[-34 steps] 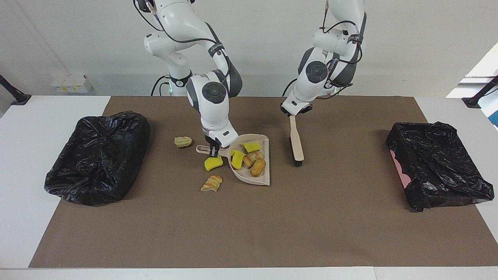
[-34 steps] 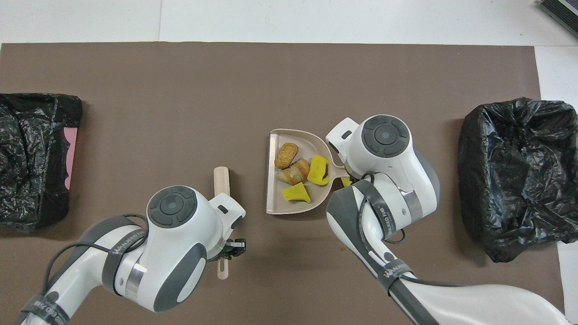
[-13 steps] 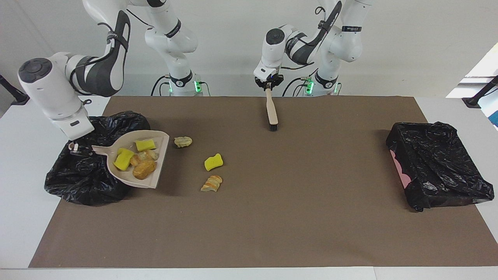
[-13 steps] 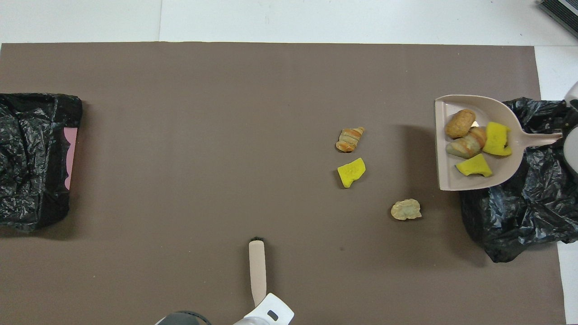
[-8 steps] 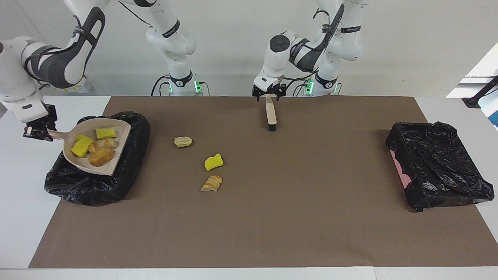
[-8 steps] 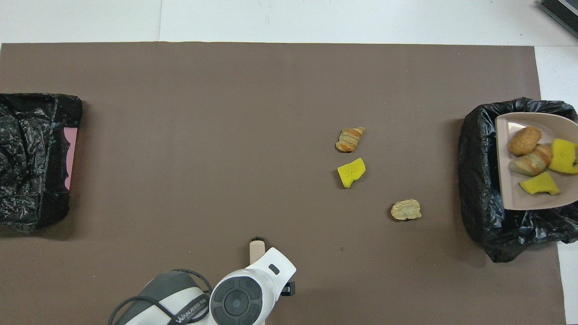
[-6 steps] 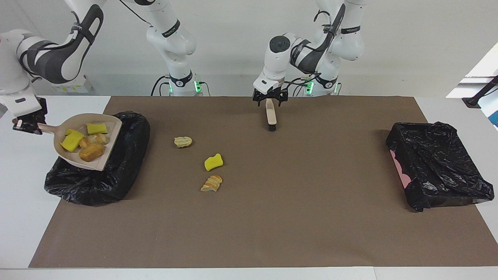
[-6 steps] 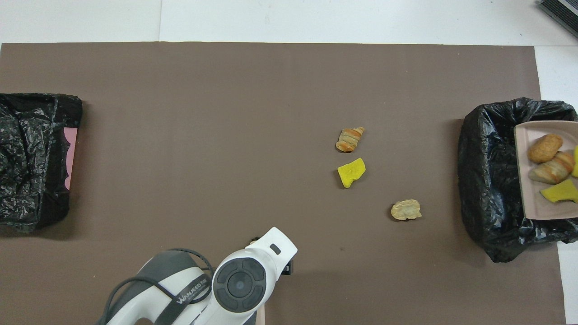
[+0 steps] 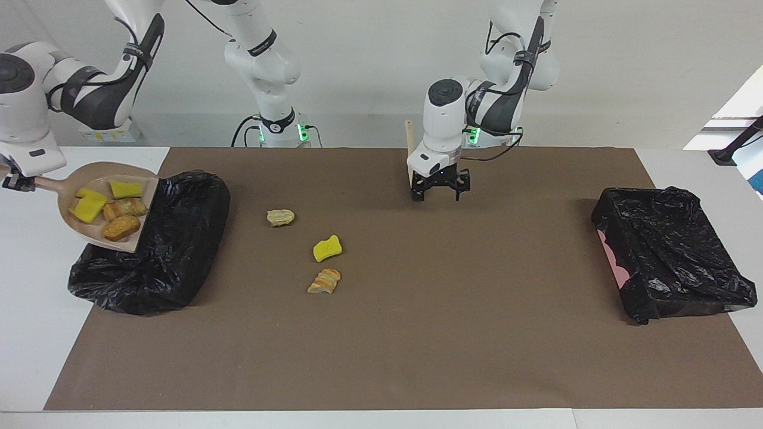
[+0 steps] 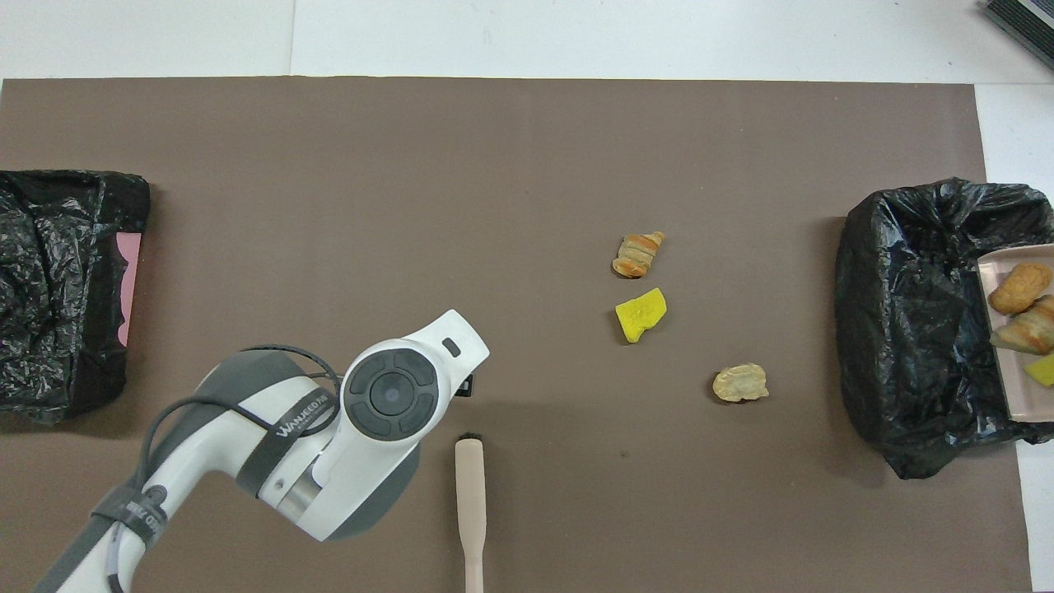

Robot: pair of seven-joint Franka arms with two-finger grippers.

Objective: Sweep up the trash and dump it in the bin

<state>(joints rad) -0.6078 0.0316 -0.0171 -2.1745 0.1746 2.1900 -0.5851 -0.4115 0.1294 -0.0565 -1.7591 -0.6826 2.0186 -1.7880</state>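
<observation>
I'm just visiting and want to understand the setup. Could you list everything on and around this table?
Mat: one, brown, covering the white table.
Bins: two, lined with black bags, one at the right arm's end, one at the left arm's end.
Dustpan: one, beige, held over the right arm's bin.
Scraps in the dustpan: four, two yellow, two brown.
Loose scraps: three on the mat, pale, yellow, tan.
Brush: one, beige, beside the left pincer.
Left pincer: open, over the mat.
Right pincer: shut on the dustpan's handle.
</observation>
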